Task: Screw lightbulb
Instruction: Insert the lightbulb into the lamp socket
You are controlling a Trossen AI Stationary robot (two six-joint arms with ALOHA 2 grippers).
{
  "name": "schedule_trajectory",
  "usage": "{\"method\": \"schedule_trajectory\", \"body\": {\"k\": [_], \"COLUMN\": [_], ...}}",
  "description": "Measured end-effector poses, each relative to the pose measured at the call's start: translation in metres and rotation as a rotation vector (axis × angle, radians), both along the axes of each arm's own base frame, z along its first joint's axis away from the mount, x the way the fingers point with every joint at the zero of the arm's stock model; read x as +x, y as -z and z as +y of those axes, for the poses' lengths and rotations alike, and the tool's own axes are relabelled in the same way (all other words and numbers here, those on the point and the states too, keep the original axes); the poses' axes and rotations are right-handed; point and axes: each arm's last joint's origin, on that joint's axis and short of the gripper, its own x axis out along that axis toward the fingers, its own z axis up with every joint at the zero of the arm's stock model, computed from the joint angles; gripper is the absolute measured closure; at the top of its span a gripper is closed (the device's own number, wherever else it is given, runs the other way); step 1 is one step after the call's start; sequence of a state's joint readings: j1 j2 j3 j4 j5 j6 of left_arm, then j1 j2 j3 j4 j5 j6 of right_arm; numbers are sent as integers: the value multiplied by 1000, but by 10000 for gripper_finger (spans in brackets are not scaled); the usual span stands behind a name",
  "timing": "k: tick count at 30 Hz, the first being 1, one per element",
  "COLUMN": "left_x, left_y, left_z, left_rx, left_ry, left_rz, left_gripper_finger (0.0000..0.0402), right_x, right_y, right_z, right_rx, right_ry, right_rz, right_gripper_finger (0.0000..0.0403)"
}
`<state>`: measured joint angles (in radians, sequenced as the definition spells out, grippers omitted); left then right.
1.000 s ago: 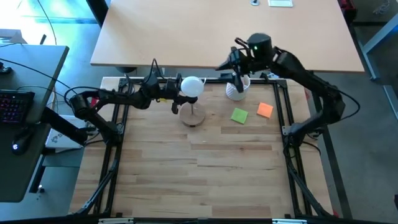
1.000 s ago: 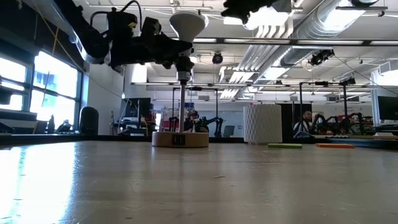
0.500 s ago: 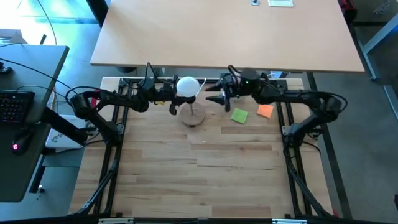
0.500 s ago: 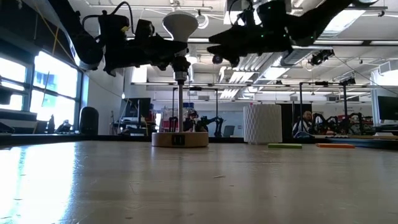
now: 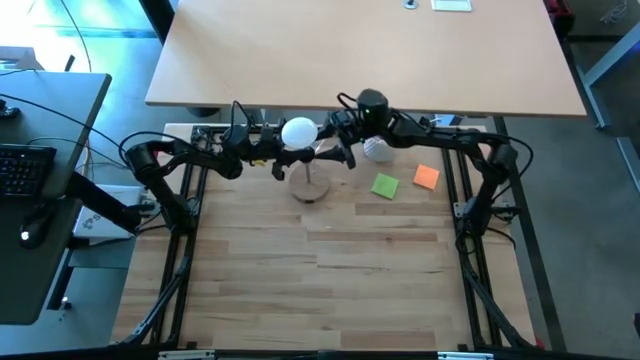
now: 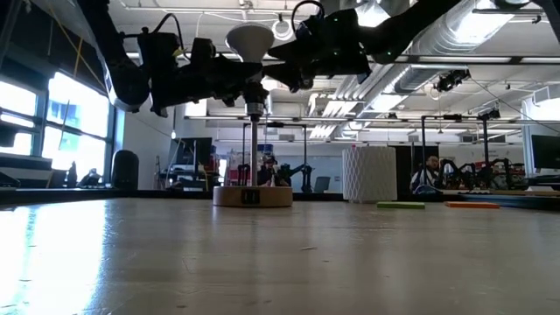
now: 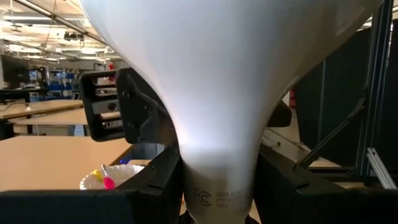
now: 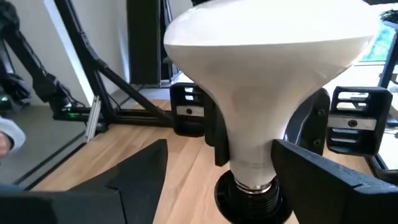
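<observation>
The white lightbulb (image 5: 298, 131) stands upright, globe up, its threaded base (image 8: 249, 185) at the mouth of the black socket (image 6: 254, 94). The socket tops a thin post on a round wooden base (image 6: 252, 194). My left gripper (image 5: 287, 152) reaches in from the table's left and is shut on the bulb. My right gripper (image 5: 327, 150) reaches in from the right and is open. Its two fingers (image 8: 134, 177) stand on either side of the bulb's lower neck, apart from it. My left gripper pinches the bulb's narrow neck (image 7: 217, 168) between its two fingers (image 7: 158, 177), just below the flare of the globe. The fingers come in level from the table's left. The bulb stands upright in the hold, its screw base at the socket's top.
A white ribbed cup (image 5: 378, 148) stands just to the right of my right gripper, near the table's far edge. A green pad (image 5: 385, 185) and an orange pad (image 5: 426, 177) lie to its near right. Bare wood lies toward the near edge.
My right gripper has left the white cup, swung toward the table's left and come down to the bulb, its open fingers now around the neck. My left gripper has shifted the bulb slightly toward the table's left, still shut on it.
</observation>
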<state>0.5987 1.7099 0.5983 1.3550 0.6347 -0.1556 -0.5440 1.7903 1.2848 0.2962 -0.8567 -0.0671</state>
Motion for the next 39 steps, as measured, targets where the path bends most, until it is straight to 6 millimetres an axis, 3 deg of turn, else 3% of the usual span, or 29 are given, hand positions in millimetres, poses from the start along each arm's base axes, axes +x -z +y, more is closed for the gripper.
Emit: {"method": "schedule_trajectory", "body": {"k": [11, 17, 24, 36, 39], "left_x": [3, 12, 14, 13, 14], "left_y": [0, -5, -6, -5, -5], "left_z": [2, 6, 6, 5, 6], "left_rx": [-24, -20, -13, -1, -11], "left_ry": [72, 102, 149, 201, 186], "left_rz": [28, 67, 81, 94, 99], "left_gripper_finger": [268, 268, 268, 268, 268], "right_x": [-7, -4, 7, 40, 47], "right_y": [-8, 1, 20, 12, 7], "right_z": [-20, -18, -24, -43, -40], "right_rx": [-37, -29, -17, 78, 83], "right_ry": [79, -108, -196, -418, -494], "right_rz": [-21, -50, -86, -101, -106], "right_gripper_finger": [116, 116, 116, 116, 116]}}
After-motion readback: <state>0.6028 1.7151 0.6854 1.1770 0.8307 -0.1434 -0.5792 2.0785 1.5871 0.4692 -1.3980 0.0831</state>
